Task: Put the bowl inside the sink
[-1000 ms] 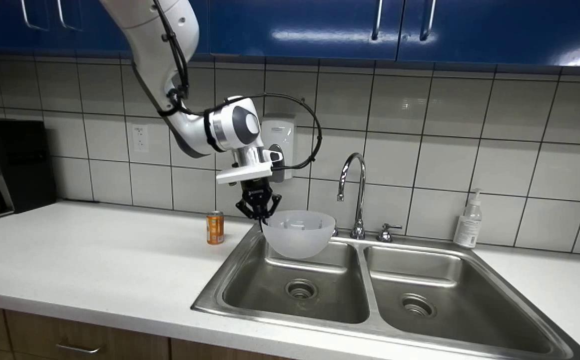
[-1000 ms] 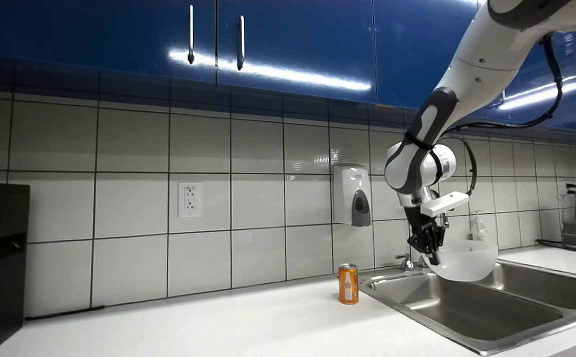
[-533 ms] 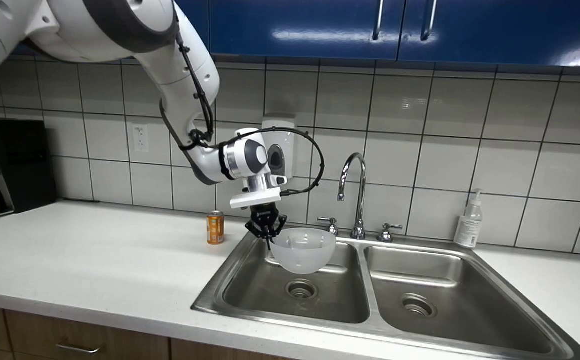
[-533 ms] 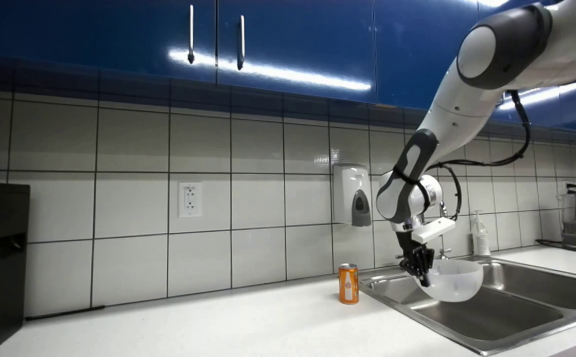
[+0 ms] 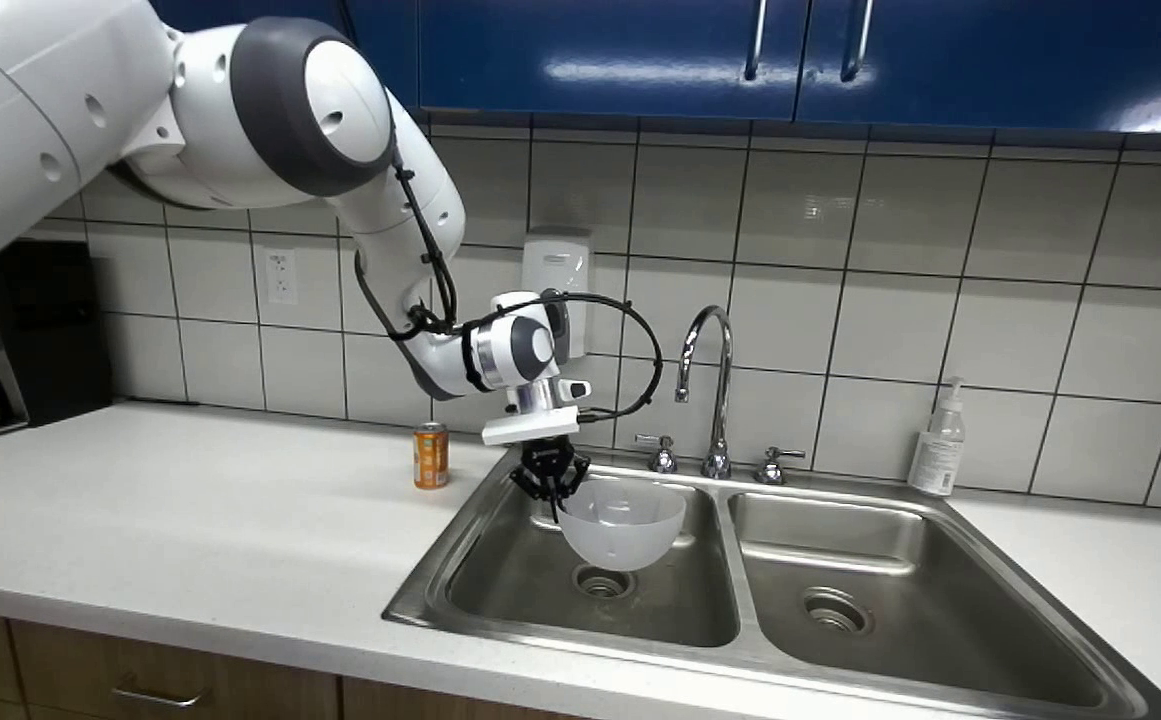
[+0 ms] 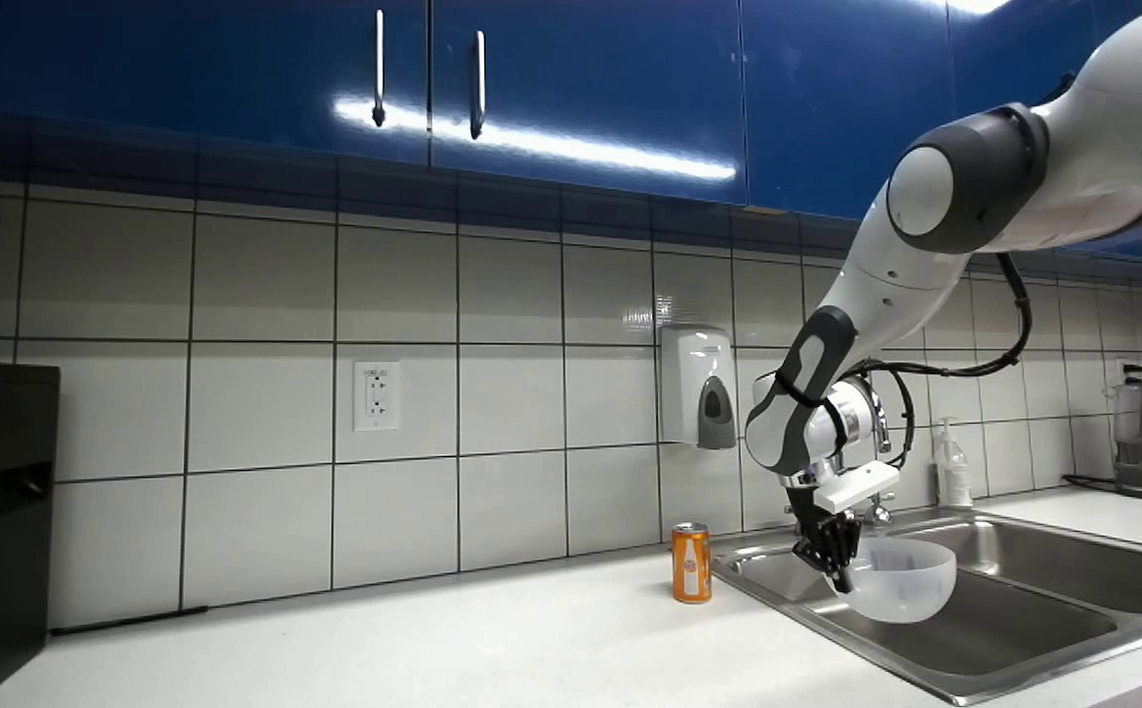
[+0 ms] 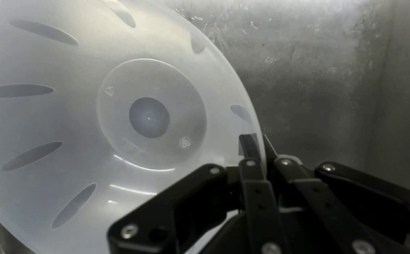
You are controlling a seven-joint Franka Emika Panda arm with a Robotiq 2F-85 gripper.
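Observation:
The translucent white bowl (image 5: 623, 530) hangs open side up over the left basin of the steel sink (image 5: 432, 580) in an exterior view. It also shows over the sink (image 6: 826, 629) as a bowl (image 6: 903, 587) in an exterior view. My gripper (image 5: 554, 505) points down and is shut on the bowl's rim at its left side. In the wrist view the two fingertips (image 7: 261, 148) pinch the wall of the bowl (image 7: 84, 120), one inside and one outside. Bare sink metal (image 7: 314, 77) lies beside it. I cannot tell whether the bowl's underside touches the basin.
An orange can (image 5: 430, 456) stands on the counter (image 5: 240, 520) left of the sink. The faucet (image 5: 723, 400) and its handles rise behind the basins. A pump bottle (image 5: 937, 450) stands at the back right. A soap dispenser (image 5: 552, 275) hangs on the wall behind the arm.
My gripper and the held bowl have moved down from above the sink's back edge, lower over the left basin and slightly toward the front. The grip on the rim is unchanged.

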